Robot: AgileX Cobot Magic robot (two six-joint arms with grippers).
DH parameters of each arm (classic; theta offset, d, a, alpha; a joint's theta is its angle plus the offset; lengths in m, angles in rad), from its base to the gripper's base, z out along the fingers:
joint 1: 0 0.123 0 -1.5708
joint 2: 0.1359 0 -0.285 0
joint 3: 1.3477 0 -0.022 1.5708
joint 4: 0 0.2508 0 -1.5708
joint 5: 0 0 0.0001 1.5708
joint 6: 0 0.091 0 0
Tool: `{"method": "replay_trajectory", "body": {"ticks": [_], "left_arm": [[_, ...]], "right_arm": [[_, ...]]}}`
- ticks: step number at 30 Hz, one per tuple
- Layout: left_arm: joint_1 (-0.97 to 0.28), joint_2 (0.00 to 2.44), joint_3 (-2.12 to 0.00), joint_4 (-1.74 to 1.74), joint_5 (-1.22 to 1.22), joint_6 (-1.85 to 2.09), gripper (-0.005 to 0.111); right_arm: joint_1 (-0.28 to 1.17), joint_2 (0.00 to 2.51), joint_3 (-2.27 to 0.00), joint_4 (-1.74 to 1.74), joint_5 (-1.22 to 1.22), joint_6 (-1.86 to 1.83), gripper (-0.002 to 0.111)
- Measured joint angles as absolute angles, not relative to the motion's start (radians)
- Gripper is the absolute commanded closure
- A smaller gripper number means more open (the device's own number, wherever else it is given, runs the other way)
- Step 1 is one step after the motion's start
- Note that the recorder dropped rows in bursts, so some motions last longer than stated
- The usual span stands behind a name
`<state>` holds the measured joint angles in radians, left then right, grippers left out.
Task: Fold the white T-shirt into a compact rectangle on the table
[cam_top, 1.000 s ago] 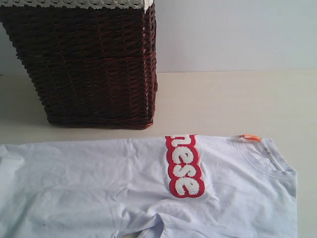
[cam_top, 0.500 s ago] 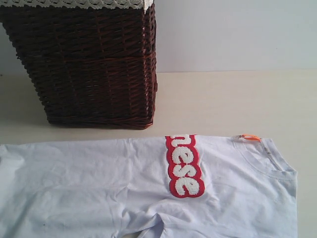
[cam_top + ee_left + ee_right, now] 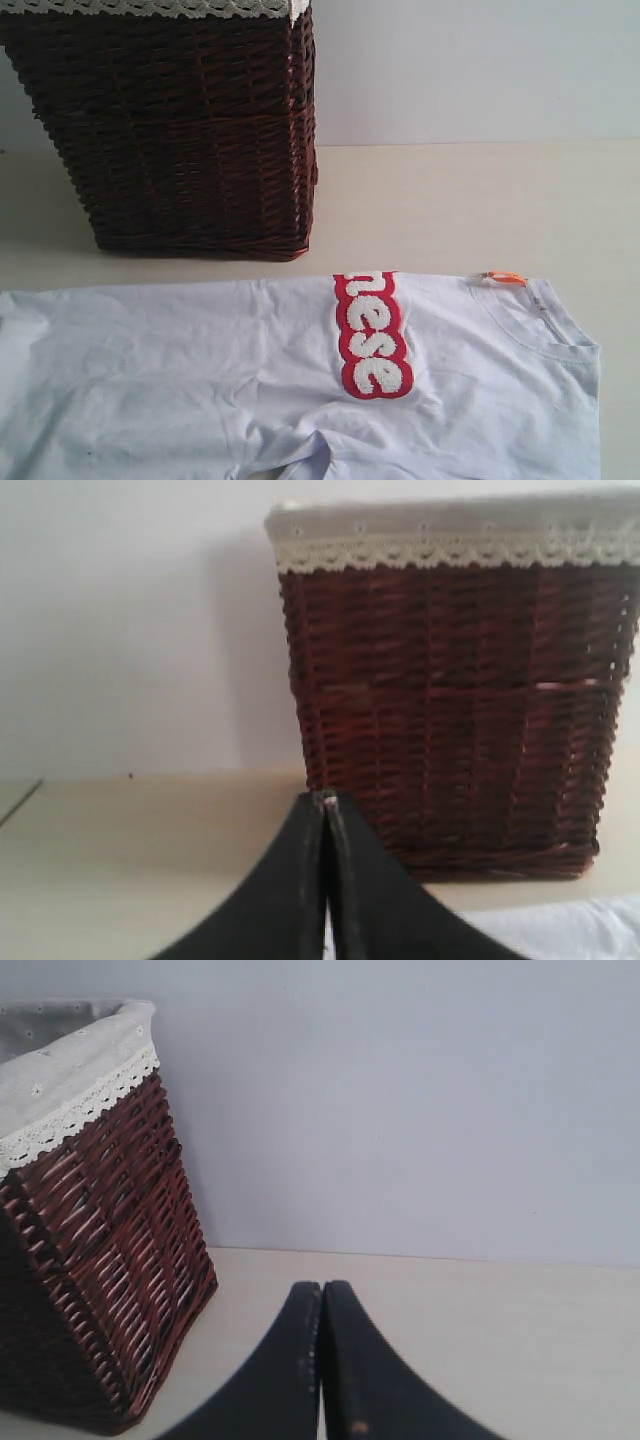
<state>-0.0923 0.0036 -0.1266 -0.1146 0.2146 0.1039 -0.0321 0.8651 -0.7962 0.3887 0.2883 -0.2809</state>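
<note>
Found the white T-shirt (image 3: pixel 200 370) spread out flat on the table (image 3: pixel 480 210), on the side away from the wall, with the collar and its orange tag (image 3: pixel 503 277) toward the right edge and the red-edged lettering (image 3: pixel 372 335) near the shirt's middle. Noted a dark wicker basket (image 3: pixel 190 130) standing apart from the shirt at the wall-side edge, toward the left corner. Recorded left gripper (image 3: pixel 326 802) and right gripper (image 3: pixel 321 1288) both with jaws pressed tight together, gripping nothing.

Exterior: close, looking down on table (image 3: pixel 450 200). Wrist views: low, level; all share basket (image 3: pixel 190 130).
</note>
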Motion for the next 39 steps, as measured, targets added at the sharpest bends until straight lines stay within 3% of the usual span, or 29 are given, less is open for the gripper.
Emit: {"method": "replay_trajectory", "body": {"ticks": [18, 32, 39], "left_arm": [[-0.092, 0.005, -0.003, -0.05, 0.105, -0.053, 0.107], [-0.092, 0.005, -0.003, 0.015, 0.344, -0.06, 0.107], [-0.092, 0.005, -0.001, 0.017, 0.352, -0.06, 0.107]], "right_arm": [[-0.032, 0.865, -0.796, 0.389, 0.288, -0.281, 0.108], [-0.032, 0.865, -0.796, 0.389, 0.288, -0.281, 0.108], [-0.032, 0.865, -0.796, 0.389, 0.288, -0.281, 0.108]]}}
